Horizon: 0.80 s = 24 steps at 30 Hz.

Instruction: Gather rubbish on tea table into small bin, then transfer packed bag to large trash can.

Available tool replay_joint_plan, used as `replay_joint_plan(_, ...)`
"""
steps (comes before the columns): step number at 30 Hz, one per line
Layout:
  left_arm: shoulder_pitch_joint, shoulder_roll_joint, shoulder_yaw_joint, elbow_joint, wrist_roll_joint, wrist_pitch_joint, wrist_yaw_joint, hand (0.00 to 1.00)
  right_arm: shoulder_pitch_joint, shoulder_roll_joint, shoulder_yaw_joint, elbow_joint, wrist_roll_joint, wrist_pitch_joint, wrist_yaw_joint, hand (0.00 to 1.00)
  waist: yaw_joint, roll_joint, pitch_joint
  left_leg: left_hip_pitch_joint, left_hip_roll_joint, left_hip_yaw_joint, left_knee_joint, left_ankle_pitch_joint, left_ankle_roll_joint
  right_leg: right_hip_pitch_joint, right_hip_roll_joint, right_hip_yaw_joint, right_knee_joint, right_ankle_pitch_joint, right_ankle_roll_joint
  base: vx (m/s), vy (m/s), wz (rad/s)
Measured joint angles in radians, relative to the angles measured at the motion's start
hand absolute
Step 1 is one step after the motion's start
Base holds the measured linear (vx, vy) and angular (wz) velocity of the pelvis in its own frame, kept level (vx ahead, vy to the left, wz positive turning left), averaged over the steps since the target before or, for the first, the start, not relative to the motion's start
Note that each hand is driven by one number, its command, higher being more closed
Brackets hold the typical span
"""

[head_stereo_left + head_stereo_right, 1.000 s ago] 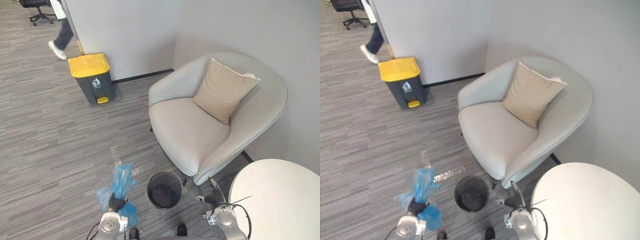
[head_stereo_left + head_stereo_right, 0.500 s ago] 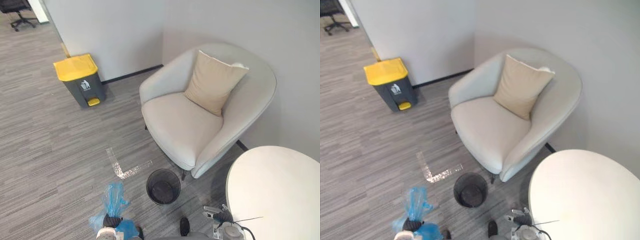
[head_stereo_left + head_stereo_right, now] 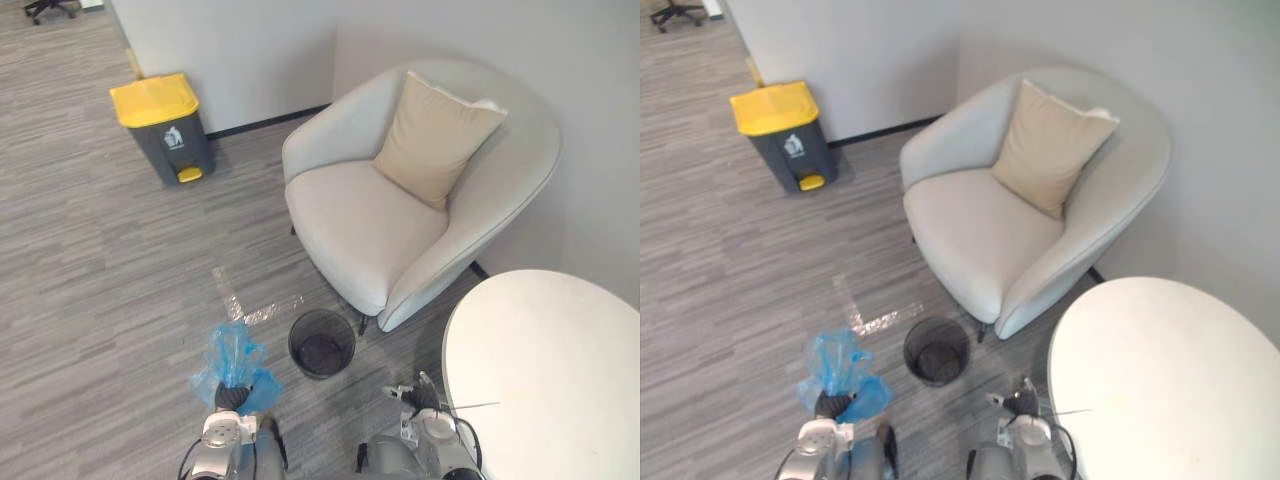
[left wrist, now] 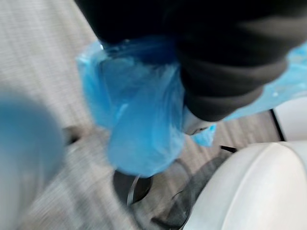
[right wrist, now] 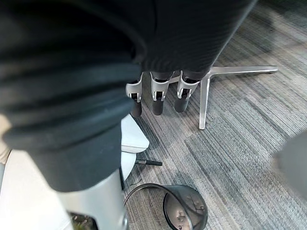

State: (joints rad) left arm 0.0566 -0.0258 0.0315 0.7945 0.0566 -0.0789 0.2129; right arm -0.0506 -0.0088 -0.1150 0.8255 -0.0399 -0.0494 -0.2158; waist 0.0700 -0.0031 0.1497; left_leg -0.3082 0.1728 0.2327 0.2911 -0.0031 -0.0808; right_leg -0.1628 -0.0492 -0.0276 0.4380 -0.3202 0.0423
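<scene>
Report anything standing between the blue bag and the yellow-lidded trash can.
Nothing visible blocks it. Only grey carpet lies between the crumpled blue plastic bag, gripped in the left hand, and the grey yellow-lidded trash can by the wall. The small black mesh bin and the pale armchair stand off to the right.

A beige cushion (image 3: 437, 138) leans against the pale armchair's (image 3: 365, 235) backrest.

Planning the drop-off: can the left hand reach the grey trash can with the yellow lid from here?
Probably not yet. The left hand grips the blue plastic bag near the robot; the grey trash can with the yellow lid stands far off by the wall, lid shut, only carpet between.
</scene>
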Motion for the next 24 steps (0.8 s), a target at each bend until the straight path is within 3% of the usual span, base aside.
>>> replay_joint_plan(1, -0.004, -0.005, -0.021, 0.003, 0.0, 0.001, 0.0, 1.0, 0.013, -0.003, 0.0, -0.001, 0.0, 0.001, -0.003, 0.0, -0.015, 0.016, 0.009, 0.004, 0.002, -0.028, -0.04, 0.044, -0.007, 0.011, 0.008, -0.039, -0.014, 0.016, -0.02, -0.23, -0.081, 0.46)
replay_joint_plan(4, -0.009, 0.007, -0.032, 0.0, 0.0, 0.0, 0.0, 1.0, 0.033, 0.01, 0.0, -0.001, 0.0, 0.004, -0.017, 0.0, -0.021, 0.023, 0.008, 0.022, 0.007, -0.079, -0.154, 0.128, -0.036, 0.001, 0.013, -0.119, -0.026, 0.044, -0.063, -0.29, -0.101, 0.55)
replay_joint_plan(5, -0.016, 0.009, -0.034, 0.0, 0.0, 0.0, 0.0, 1.0, 0.031, 0.013, -0.001, -0.001, 0.0, 0.004, -0.02, 0.0, -0.022, 0.018, 0.012, 0.009, 0.005, -0.08, -0.136, 0.119, -0.037, -0.004, 0.006, -0.133, -0.027, 0.049, -0.071, -0.3, -0.012, 0.53)
replay_joint_plan(6, -0.026, 0.011, -0.042, 0.0, 0.0, 0.001, 0.0, 1.0, 0.029, 0.015, -0.004, -0.003, 0.0, 0.004, -0.022, 0.0, -0.022, 0.001, 0.022, -0.013, -0.009, -0.076, -0.029, 0.081, -0.009, -0.012, -0.022, -0.149, -0.025, 0.06, -0.073, -0.28, 0.013, 0.62)
replay_joint_plan(7, -0.022, 0.011, -0.055, 0.0, 0.001, 0.001, 0.0, 1.0, 0.035, 0.009, -0.004, -0.005, 0.0, 0.004, -0.023, 0.0, -0.026, -0.005, 0.026, -0.02, -0.03, -0.066, 0.11, 0.001, 0.021, -0.014, -0.054, -0.171, -0.039, 0.079, -0.066, -0.31, 0.043, 0.78)
replay_joint_plan(9, -0.021, 0.011, -0.067, 0.0, 0.002, 0.001, -0.001, 1.0, 0.043, 0.003, -0.005, -0.006, 0.0, 0.003, -0.023, 0.0, -0.035, 0.002, 0.02, -0.008, -0.008, -0.025, 0.205, -0.09, 0.02, -0.019, -0.072, -0.203, -0.069, 0.109, -0.056, -0.19, 0.117, 0.67)
replay_joint_plan(11, -0.029, 0.015, -0.07, 0.006, 0.007, 0.001, -0.001, 1.0, 0.051, 0.01, -0.02, -0.001, 0.002, 0.003, -0.021, 0.0, -0.043, 0.021, 0.014, 0.07, 0.051, 0.057, 0.22, -0.206, 0.006, -0.032, -0.092, -0.245, -0.098, 0.15, -0.022, -0.09, 0.221, 0.66)
replay_joint_plan(12, -0.032, 0.015, -0.07, 0.01, 0.011, 0.001, -0.001, 1.0, 0.051, 0.01, -0.025, 0.001, 0.002, 0.003, -0.021, 0.0, -0.045, 0.023, 0.014, 0.081, 0.053, 0.068, 0.198, -0.218, -0.009, -0.033, -0.095, -0.249, -0.099, 0.154, -0.014, -0.1, 0.224, 0.58)
replay_joint_plan(13, -0.043, 0.029, -0.076, 0.04, 0.018, 0.002, -0.001, 1.0, 0.046, 0.017, -0.041, 0.034, 0.004, 0.006, -0.02, 0.0, -0.051, 0.018, 0.013, 0.113, 0.022, 0.084, 0.095, -0.228, -0.016, -0.023, -0.096, -0.246, -0.137, 0.175, 0.016, -0.08, 0.163, 0.34)
replay_joint_plan(16, -0.031, 0.076, -0.108, 0.079, 0.023, 0.006, -0.001, 1.0, 0.043, 0.037, -0.04, 0.062, 0.004, 0.005, -0.017, 0.0, -0.064, -0.011, -0.008, 0.161, -0.055, 0.086, -0.034, -0.162, 0.016, 0.033, -0.116, -0.23, -0.273, 0.249, 0.042, -0.06, 0.178, 0.22)
replay_joint_plan(17, -0.03, 0.09, -0.109, 0.083, 0.027, 0.007, -0.001, 1.0, 0.043, 0.032, -0.04, 0.072, 0.004, 0.004, -0.018, 0.0, -0.066, -0.007, -0.011, 0.162, -0.073, 0.085, -0.046, -0.157, 0.026, 0.047, -0.126, -0.225, -0.307, 0.279, 0.046, -0.06, 0.152, 0.14)
replay_joint_plan(24, -0.023, 0.124, -0.099, 0.133, 0.041, 0.007, -0.001, 1.0, 0.019, 0.026, -0.04, 0.137, 0.001, 0.007, -0.017, 0.0, -0.065, -0.004, -0.017, 0.169, -0.109, 0.089, -0.073, -0.146, 0.045, 0.062, -0.139, -0.204, -0.374, 0.327, 0.054, -0.03, 0.07, -0.03)
